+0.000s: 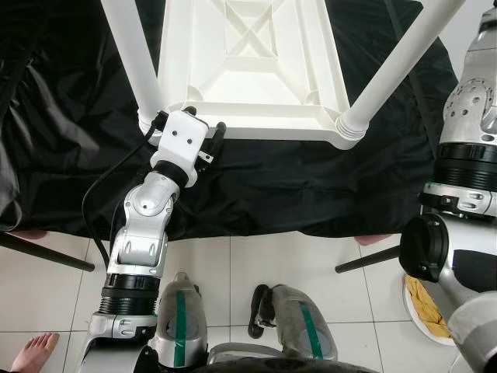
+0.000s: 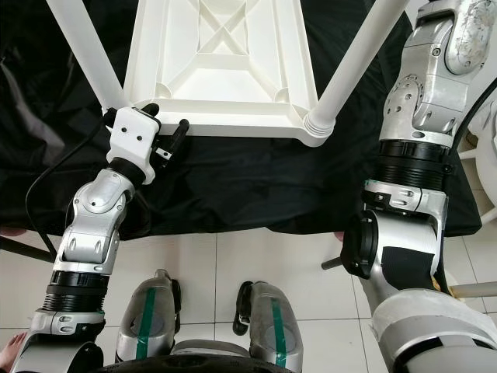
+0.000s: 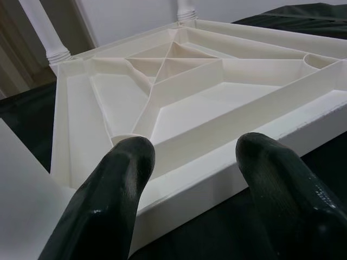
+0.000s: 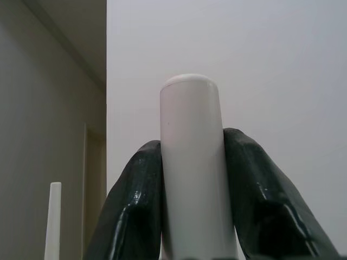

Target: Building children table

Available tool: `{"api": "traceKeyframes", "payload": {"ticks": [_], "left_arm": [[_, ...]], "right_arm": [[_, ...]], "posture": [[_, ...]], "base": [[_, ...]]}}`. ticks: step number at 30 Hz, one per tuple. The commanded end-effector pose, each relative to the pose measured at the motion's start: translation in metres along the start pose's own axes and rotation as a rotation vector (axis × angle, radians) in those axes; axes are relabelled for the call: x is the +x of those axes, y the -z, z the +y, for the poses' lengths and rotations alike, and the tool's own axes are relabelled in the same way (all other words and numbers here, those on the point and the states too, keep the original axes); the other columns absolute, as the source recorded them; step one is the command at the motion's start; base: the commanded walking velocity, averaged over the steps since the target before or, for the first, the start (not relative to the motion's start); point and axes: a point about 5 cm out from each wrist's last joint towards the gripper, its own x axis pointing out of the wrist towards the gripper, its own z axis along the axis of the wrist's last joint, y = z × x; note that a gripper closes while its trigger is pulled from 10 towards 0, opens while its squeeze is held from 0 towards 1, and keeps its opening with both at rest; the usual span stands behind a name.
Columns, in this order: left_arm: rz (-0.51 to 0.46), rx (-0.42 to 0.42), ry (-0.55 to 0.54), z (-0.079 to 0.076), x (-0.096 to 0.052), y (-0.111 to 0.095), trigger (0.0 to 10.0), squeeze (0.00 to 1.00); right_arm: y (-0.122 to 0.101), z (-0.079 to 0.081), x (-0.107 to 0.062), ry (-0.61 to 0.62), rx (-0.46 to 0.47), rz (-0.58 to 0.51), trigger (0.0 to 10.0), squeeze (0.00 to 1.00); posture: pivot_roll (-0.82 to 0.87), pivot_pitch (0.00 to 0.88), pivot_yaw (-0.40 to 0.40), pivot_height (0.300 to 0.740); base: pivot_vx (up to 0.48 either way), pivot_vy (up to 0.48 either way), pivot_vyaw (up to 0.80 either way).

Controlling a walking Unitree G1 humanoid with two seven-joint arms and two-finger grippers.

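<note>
Black cloth (image 1: pixel 295 194) carries my upturned white table (image 1: pixel 248 70).
My right gripper (image 4: pixel 190 179) pinches the near-right leg (image 1: pixel 396 66), which slants upward; my left gripper (image 1: pixel 200 128) straddles the near rim, fingers spread.

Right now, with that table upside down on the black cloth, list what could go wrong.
1. The right end effector grips a leg near its tip; pushing sideways could tip the table or strain the socket.
2. The left end effector straddles the rim with fingers apart, so the table could slide on the cloth.
3. A bare foot nearby could get stepped on.
</note>
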Motion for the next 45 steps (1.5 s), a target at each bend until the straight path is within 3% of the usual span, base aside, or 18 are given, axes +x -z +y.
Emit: {"api": "traceKeyframes", "payload": {"ticks": [1,3,4,10,16,22,29,45], "left_arm": [[0.006,-0.006,-0.074,0.003,-0.001,0.0,10.0,0.0],[0.008,-0.007,-0.075,0.004,-0.001,-0.001,10.0,0.0],[0.008,-0.009,-0.076,0.004,-0.001,-0.001,10.0,0.0],[0.01,-0.013,-0.075,0.005,-0.001,-0.001,10.0,0.0],[0.009,-0.019,-0.08,0.006,0.002,-0.001,10.0,0.0],[0.006,-0.022,-0.078,0.007,0.004,-0.001,10.0,0.0],[-0.002,-0.027,-0.067,0.006,0.012,-0.003,10.0,0.0],[-0.001,-0.039,-0.101,0.011,0.019,-0.002,10.0,0.0]], "right_arm": [[-0.001,-0.013,0.0,0.072,0.028,0.003,0.0,0.0],[-0.001,-0.014,-0.001,0.079,0.028,0.003,0.4,0.0],[-0.002,-0.014,-0.002,0.083,0.024,0.004,10.0,0.0],[-0.005,-0.013,-0.003,0.066,0.005,0.005,10.0,0.0],[-0.015,0.001,-0.009,-0.048,-0.009,-0.009,10.0,0.0],[-0.024,0.007,-0.01,-0.085,-0.014,-0.039,10.0,0.0],[-0.045,0.019,-0.002,-0.137,-0.009,-0.128,10.0,0.0],[-0.07,0.041,0.006,-0.231,0.029,-0.23,10.0,0.0]], "posture": [[0.14,0.031,-0.047,0.74],[0.14,0.032,-0.043,0.74],[0.14,0.032,-0.043,0.74],[0.13,0.034,-0.042,0.74],[0.12,0.025,-0.035,0.74],[0.11,0.02,-0.029,0.74],[0.1,0.007,-0.019,0.74],[0.1,0.0,-0.017,0.74]], "base": [[0.0,0.0,0.0],[0.0,0.0,0.0],[0.0,0.0,0.0],[0.0,0.0,0.0],[0.0,0.0,0.0],[0.0,0.0,0.0],[0.0,0.0,0.0],[0.0,0.0,0.0]]}}
